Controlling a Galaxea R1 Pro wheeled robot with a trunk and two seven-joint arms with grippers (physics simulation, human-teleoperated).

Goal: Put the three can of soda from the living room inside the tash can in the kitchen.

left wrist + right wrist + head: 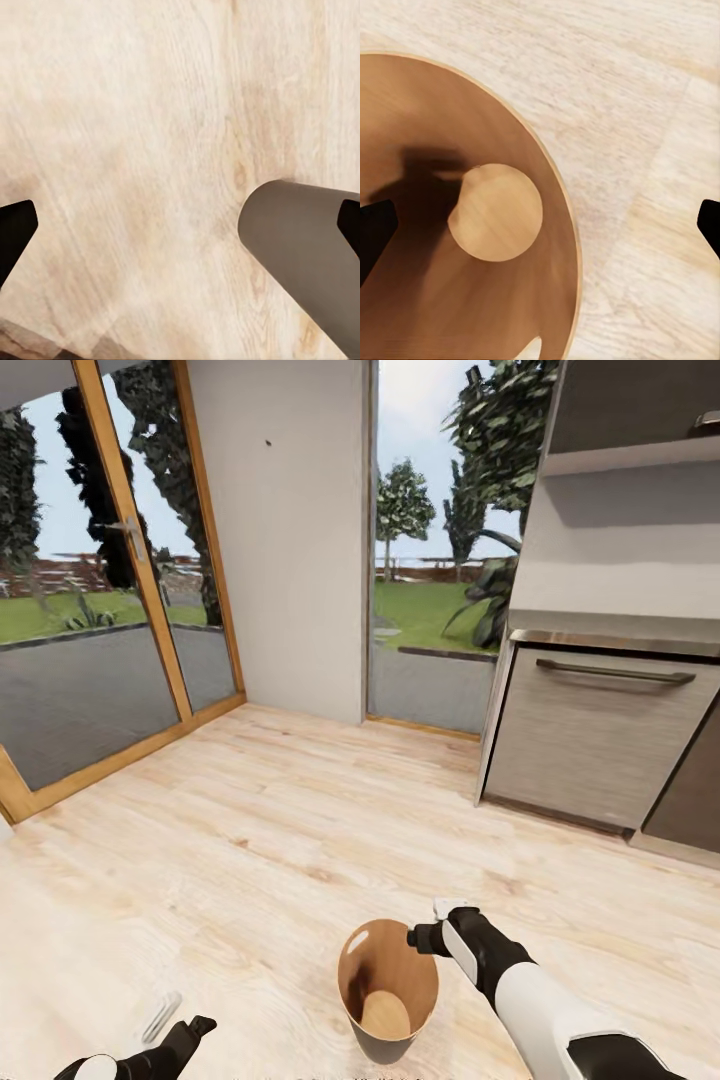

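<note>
The tash can [388,988] stands on the wood floor just in front of me, dark grey outside and glossy brown inside. My right gripper [422,937] hovers at its right rim, open and holding nothing. Its wrist view looks down into the tash can [450,300], where I see the pale round bottom and a shadow, with the dark fingertips [375,232] far apart. My left gripper [195,1028] hangs low to the left of the bin, open and empty. In the left wrist view the tash can's [307,251] grey outside shows over the floor. No can of soda is in sight.
A steel-fronted kitchen cabinet [590,735] with a bar handle stands at the right. A glass door with a wooden frame [130,590] is at the left, a white wall [290,530] between it and a window. A small pale grey strip [160,1015] is part of my left gripper.
</note>
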